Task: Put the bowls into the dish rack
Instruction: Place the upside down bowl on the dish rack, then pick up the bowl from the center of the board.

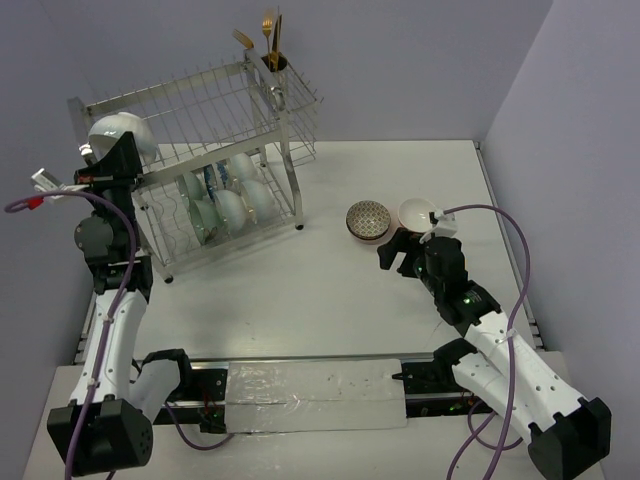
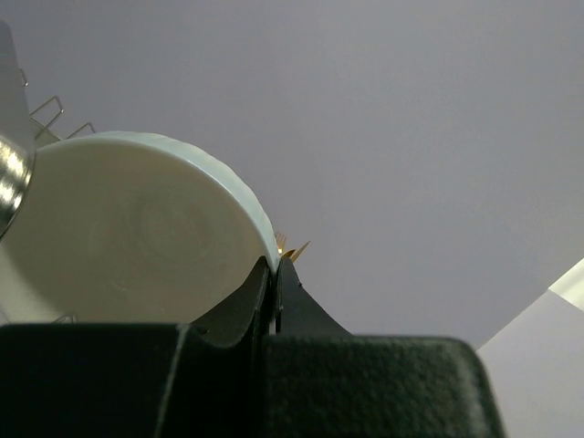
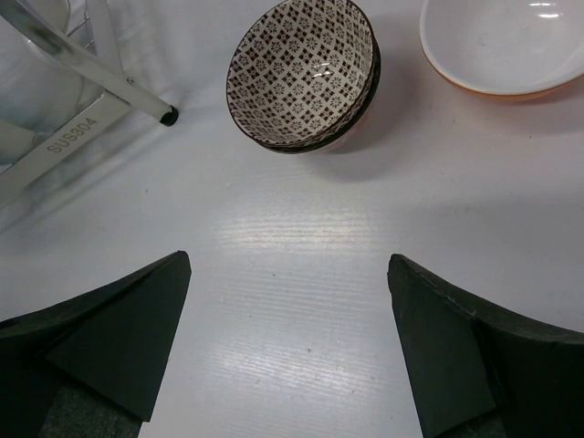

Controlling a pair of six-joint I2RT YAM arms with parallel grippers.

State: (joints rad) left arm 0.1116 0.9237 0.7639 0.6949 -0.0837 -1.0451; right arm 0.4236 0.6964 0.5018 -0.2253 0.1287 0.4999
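Several bowls (image 1: 232, 198) stand in the lower tier of the dish rack (image 1: 200, 95); my left gripper (image 2: 274, 274) pinches a white bowl (image 2: 137, 228) at its far left; a patterned bowl (image 3: 301, 73) and an orange-bottomed bowl (image 3: 502, 41) wait just beyond my wide-spread, empty right gripper (image 3: 287, 265).

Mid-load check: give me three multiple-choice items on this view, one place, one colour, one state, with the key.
1. Where is the white bowl held by the left gripper? A) by the left end of the dish rack's upper tier B) on its lower tier C) on the floor
2. The patterned bowl's inside is: A) teal B) brown and white C) yellow
3. The right gripper is: A) shut on a bowl B) shut on a spoon C) open and empty
Key: 1 A, the top view shows it raised at that corner; 2 B, the right wrist view shows the pattern; 3 C, its fingers stand wide apart over bare table.
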